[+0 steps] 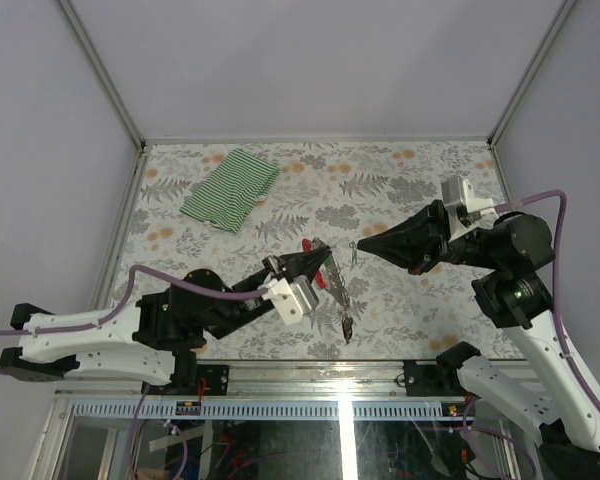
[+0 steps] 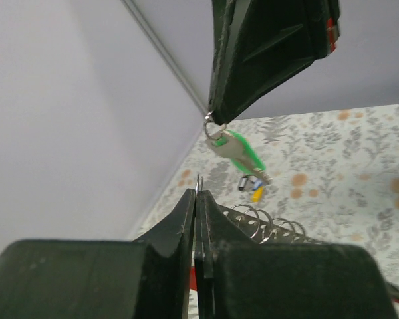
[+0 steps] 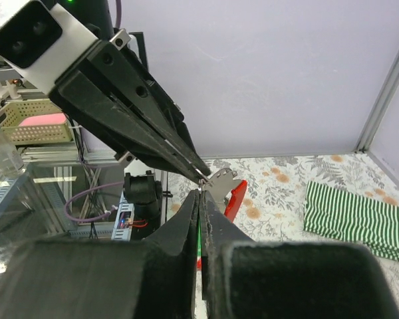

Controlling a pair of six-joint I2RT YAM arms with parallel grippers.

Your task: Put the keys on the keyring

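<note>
My left gripper [image 1: 323, 250] is shut on the keyring [image 1: 321, 278], a red loop with a silvery chain of rings [image 2: 269, 222] hanging above the table. A thin wire end sticks out of its fingertips [image 2: 199, 183]. My right gripper [image 1: 364, 244] is shut on the small ring of a green-tagged key [image 2: 237, 150], which hangs below its tip. The two tips almost meet in mid-air. In the right wrist view my right gripper [image 3: 201, 191] sits just under the left gripper's tip, next to the keyring's silvery plate [image 3: 221, 179] and red loop [image 3: 237, 197].
A green-and-white striped cloth [image 1: 230, 190] lies at the back left and also shows in the right wrist view [image 3: 359, 216]. Small dark, blue and yellow pieces [image 2: 251, 186] lie on the floral table. The keyring's dark end points toward the front edge.
</note>
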